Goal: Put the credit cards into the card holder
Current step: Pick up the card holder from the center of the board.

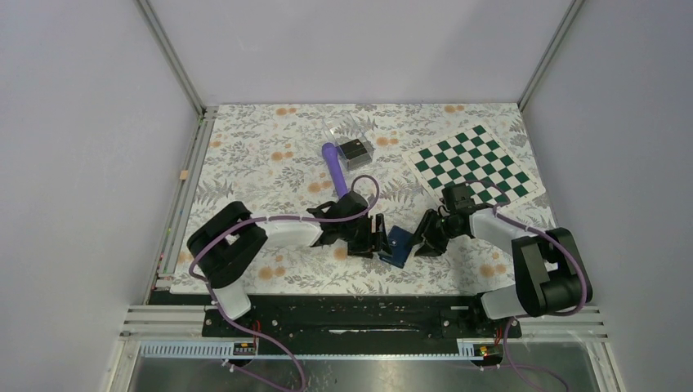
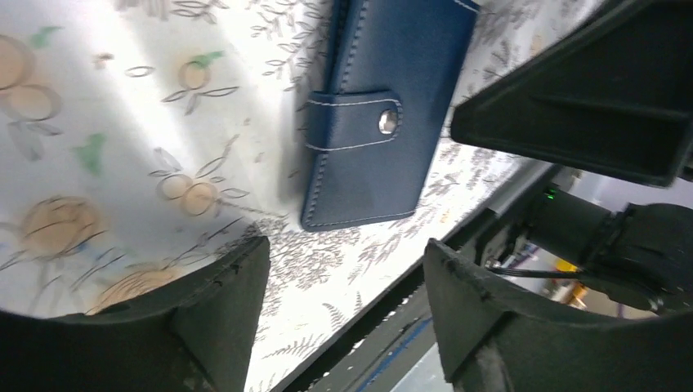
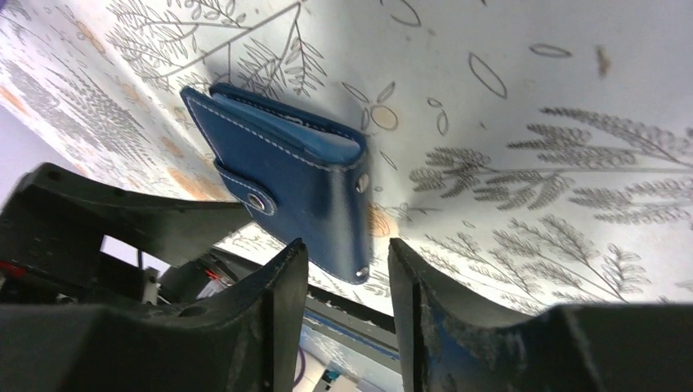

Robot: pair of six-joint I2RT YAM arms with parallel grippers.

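I have the card holder [image 1: 398, 245] lying folded on the floral table [image 1: 270, 155] between my two grippers, its tab over its face. The left gripper [image 2: 343, 278] is spread wide and empty just short of it. The right gripper [image 3: 343, 269] is parted more narrowly, also empty, with the wallet's corner at its tips. The credit cards [image 1: 354, 150] seem to be the dark stack at the clear box [image 1: 343, 131], well apart.

The table [image 1: 245, 163], covered in a white cloth printed with grey leaves and orange blossoms, carries a green-and-white checkered mat [image 1: 474, 163] at its far right. Left of the mat lie a clear plastic box [image 1: 353, 140] and a purple cylinder [image 1: 333, 163]. Nearer than the mat lies a folded navy blue fold-over wallet [image 1: 399, 245].
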